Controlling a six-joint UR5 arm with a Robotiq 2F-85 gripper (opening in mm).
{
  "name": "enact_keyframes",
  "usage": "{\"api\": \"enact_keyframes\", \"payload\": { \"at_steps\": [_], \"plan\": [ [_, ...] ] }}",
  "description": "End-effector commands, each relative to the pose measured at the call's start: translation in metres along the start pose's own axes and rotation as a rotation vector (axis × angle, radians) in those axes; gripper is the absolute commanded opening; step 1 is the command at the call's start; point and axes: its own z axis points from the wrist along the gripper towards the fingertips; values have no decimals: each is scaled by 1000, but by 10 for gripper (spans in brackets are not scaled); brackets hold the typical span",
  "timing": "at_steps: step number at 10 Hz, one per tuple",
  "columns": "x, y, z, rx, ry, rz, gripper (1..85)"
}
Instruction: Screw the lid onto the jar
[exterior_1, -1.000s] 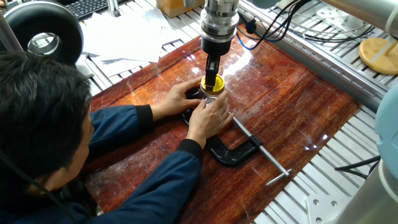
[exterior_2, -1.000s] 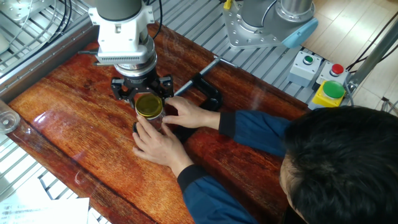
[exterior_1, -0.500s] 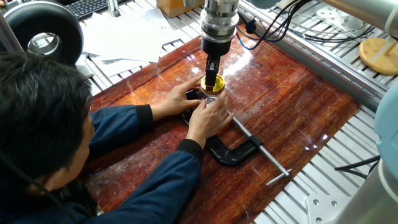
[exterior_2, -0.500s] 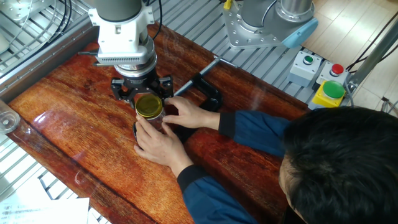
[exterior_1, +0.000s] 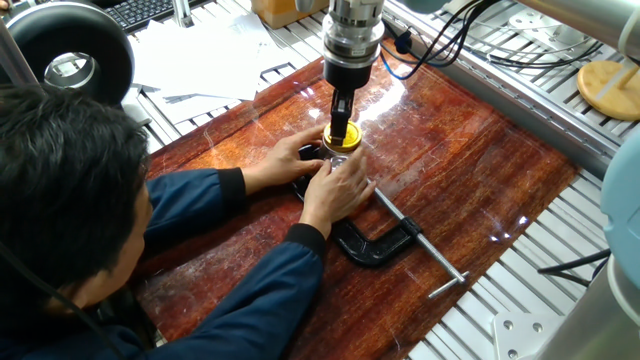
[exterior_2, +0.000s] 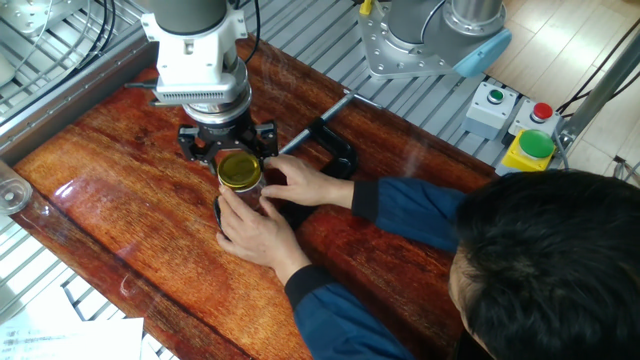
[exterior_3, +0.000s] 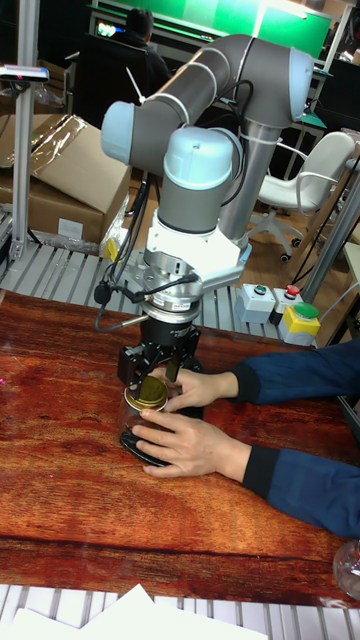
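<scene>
Claw (exterior_2: 237, 160) grips lid (exterior_2: 239, 170) atop jar (exterior_3: 140, 420); hands (exterior_2: 262, 232) below should brace jar firmly while claw turns squarely.

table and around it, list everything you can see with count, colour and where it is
lid: 1, yellow, on top of the jar, between the end effector's fingers
jar: 1, clear glass, mid-board, held by both of the person's hands
wooden board: 1, reddish brown, covering the table
C-clamp: 1, black with a silver screw, on the board beside the person's hands
wooden disc: 1, tan, on the metal rails off the board's far corner
button boxes: 2, grey, one with a green and one with a red button, beyond the board
yellow box: 1, yellow with a green top, next to the button boxes
person's hands: 2, around the jar
end effector: 1, black fingers, at the lid; whether they grip it cannot be told
</scene>
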Motion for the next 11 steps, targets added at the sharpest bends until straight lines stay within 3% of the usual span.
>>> {"api": "enact_keyframes", "payload": {
  "at_steps": [1,4,11],
  "plan": [
    [-1,1,-1,-10,-8,-4,710],
    [2,4,0,-25,3,-26,710],
    [14,3,12,-2,14,-135,703]
  ]
}}
